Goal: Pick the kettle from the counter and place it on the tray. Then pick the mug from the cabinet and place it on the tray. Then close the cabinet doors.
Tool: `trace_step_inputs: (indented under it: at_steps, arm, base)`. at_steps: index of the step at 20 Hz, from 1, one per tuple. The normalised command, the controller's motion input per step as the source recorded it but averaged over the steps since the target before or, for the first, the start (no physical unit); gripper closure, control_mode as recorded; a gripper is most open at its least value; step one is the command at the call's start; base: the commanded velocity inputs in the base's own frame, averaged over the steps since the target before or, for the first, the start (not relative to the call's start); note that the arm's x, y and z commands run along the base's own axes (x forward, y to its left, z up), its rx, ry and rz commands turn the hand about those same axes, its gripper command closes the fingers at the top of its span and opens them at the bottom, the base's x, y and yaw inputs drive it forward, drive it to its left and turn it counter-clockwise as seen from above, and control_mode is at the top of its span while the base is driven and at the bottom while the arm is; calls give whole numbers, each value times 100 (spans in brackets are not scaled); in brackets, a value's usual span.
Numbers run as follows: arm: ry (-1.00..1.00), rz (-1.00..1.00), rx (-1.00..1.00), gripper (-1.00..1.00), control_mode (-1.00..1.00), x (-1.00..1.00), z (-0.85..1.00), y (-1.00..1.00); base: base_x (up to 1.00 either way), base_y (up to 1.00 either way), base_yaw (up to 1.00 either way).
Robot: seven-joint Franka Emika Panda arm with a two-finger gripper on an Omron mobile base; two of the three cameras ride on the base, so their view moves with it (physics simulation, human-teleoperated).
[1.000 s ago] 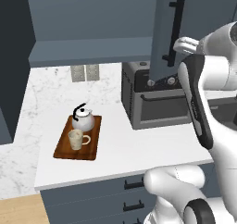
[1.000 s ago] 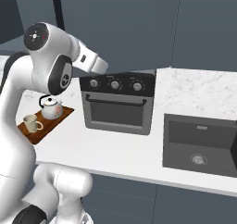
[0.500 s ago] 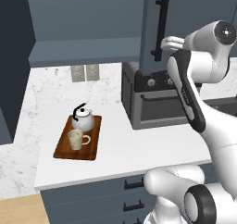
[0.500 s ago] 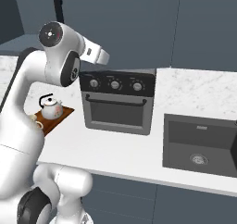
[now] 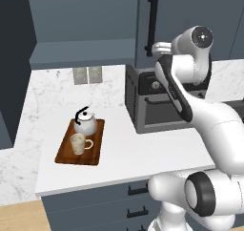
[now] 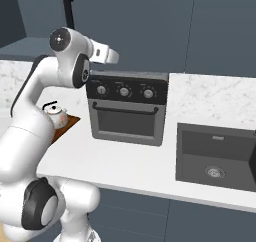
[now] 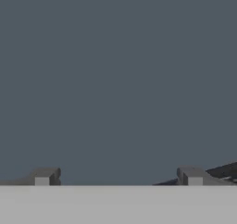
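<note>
Wooden tray (image 5: pixel 66 154): sits on the worktop (image 5: pixel 119 153) left of the toaster oven (image 5: pixel 152 101); your kettle (image 5: pixel 86 124) and mug (image 5: pixel 78 143) both stand on it, so the two placings look done.
Cabinet door (image 5: pixel 183 22): panel with the black bar handle (image 5: pixel 152 17) looks slightly ajar; only the closing step should be left.
Arm: elbow high, forearm reaching back over the oven toward that door.
Claw (image 7: pixel 118 177): jaws spread fully, nothing held, facing flat door panel close up.

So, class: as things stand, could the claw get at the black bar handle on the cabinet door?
Probably yes. The claw is open and empty, raised close to the cabinet door, and nothing stands between it and the bar handle, above the toaster oven.
</note>
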Motion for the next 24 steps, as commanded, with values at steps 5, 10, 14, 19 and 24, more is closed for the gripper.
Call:
trace_step_inputs:
  at_steps: [5,10,14,19,24]
  arm:
    - [0,0,-21,-100,-100,60,-40,5]
    - [0,0,-16,-100,-100,51,-31,2]
    - [0,0,-8,-100,-100,27,-21,0]
    - [0,0,-1,-100,-100,5,-14,1]
    - [0,0,0,-100,-100,-9,-5,13]
  base:
    - [0,0,0]
    - [0,0,0]
    - [0,0,0]
    - [0,0,0]
    - [0,0,0]
